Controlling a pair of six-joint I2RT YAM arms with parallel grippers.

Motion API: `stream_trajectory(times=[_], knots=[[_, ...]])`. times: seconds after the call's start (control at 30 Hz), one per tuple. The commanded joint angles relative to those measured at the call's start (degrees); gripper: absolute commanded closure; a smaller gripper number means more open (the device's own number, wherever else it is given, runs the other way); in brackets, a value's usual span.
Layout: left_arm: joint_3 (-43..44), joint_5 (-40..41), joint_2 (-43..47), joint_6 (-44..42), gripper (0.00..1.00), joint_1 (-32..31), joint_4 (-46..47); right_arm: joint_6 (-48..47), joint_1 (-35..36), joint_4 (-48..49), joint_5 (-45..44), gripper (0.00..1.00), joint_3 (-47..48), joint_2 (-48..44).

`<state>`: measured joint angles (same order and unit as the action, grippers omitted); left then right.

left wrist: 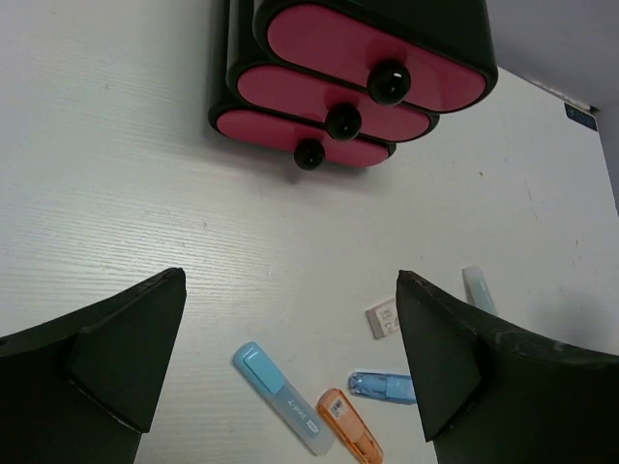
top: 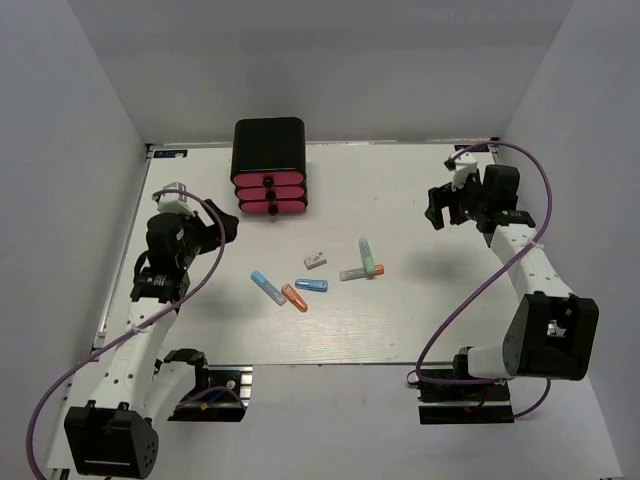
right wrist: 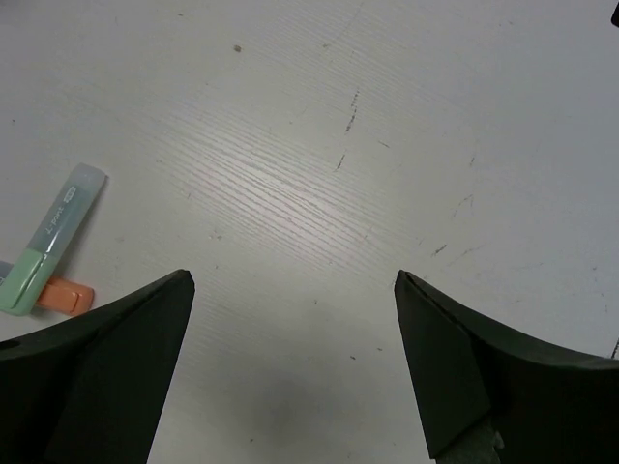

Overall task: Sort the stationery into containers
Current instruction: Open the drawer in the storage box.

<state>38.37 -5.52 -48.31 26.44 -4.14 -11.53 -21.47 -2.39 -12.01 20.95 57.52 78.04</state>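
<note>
The black cabinet (top: 268, 143) stands at the back, with three pink-red drawers (top: 270, 194) shut. Stationery lies mid-table: a light blue piece (top: 266, 286), an orange piece (top: 294, 297), a blue piece (top: 311, 285), a white eraser (top: 316, 260), a green piece (top: 367, 256) and a grey piece (top: 350, 273). My left gripper (top: 224, 228) is open and empty, left of the pieces. In its wrist view (left wrist: 290, 278) it looks over the light blue piece (left wrist: 283, 396), the orange piece (left wrist: 350, 425) and the drawers (left wrist: 319, 97). My right gripper (top: 438, 212) is open and empty at the right, over bare table (right wrist: 295, 278).
The green piece (right wrist: 53, 237) lies across the orange-ended grey piece (right wrist: 66, 295) at the left edge of the right wrist view. Grey walls enclose the white table (top: 400, 330) on three sides. Purple cables loop beside both arms.
</note>
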Motion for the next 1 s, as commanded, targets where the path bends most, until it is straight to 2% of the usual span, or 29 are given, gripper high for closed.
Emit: stream_trajectory(times=[0.0, 0.1, 0.2, 0.23, 0.27, 0.3, 0.33, 0.4, 0.43, 0.47, 0.5, 0.53, 0.6, 0.63, 0.73, 0.97], knots=[[0.1, -4.0, -0.8, 1.0, 0.0, -0.3, 2.9, -0.2, -0.1, 0.5, 1.5, 0.1, -0.4, -1.0], [0.1, -6.9, -3.4, 1.0, 0.0, -0.3, 4.7, -1.5, -0.2, 2.3, 2.3, 0.1, -2.4, -2.4], [0.1, -10.0, -5.8, 1.0, 0.17, -0.3, 6.5, -5.8, -0.2, 3.0, 4.4, 0.1, -4.0, -3.2], [0.1, -11.7, -7.6, 1.0, 0.33, -0.3, 7.1, -7.0, -0.2, 2.9, 4.7, 0.1, -4.2, -3.1], [0.1, -12.7, -8.5, 1.5, 0.42, -0.3, 7.9, -6.8, -0.1, 3.0, 4.8, 0.17, -4.7, -3.2], [0.7, -14.2, -9.6, 2.1, 0.51, -0.3, 9.6, -7.0, -0.2, 3.0, 6.2, 0.38, -4.8, -3.2], [0.7, -15.3, -12.0, 2.1, 0.63, -0.8, 10.6, -7.4, -0.2, 2.8, 7.9, 0.48, -5.0, -3.2], [1.3, -17.2, -14.6, 4.1, 0.72, -0.8, 13.6, -7.6, 0.1, 3.1, 9.4, 0.73, -5.8, -4.0], [2.1, -18.1, -15.9, 4.6, 0.72, -0.8, 14.5, -6.8, 0.2, 3.3, 10.7, 0.83, -6.4, -3.9], [2.8, -18.6, -18.4, 4.6, 0.69, -1.4, 15.4, -6.3, 0.1, 3.8, 11.2, 0.8, -6.7, -4.0], [2.9, -18.7, -19.5, 5.4, 0.64, -1.9, 16.0, -5.3, 0.2, 3.9, 11.6, 0.73, -6.8, -4.0], [4.3, -18.7, -20.8, 5.4, 0.51, -1.9, 16.8, -4.4, 0.2, 4.5, 12.0, 0.5, -7.0, -4.0], [5.7, -17.9, -24.6, 5.4, 0.39, -3.3, 16.8, -4.2, 0.2, 4.6, 12.7, 0.4, -7.4, -3.9], [7.4, -17.9, -25.9, 5.4, 0.27, -3.3, 16.8, -4.3, 0.3, 4.7, 13.5, 0.35, -7.6, -4.0], [11.3, -15.8, -31.2, 5.4, 0.21, -4.9, 16.8, -3.8, 0.5, 6.4, 14.2, 0.34, -9.3, -4.8], [21.6, -8.4, -41.7, 4.5, 0.22, -7.3, 15.1, -3.7, 1.4, 7.5, 14.2, 0.34, -9.4, -4.0]])
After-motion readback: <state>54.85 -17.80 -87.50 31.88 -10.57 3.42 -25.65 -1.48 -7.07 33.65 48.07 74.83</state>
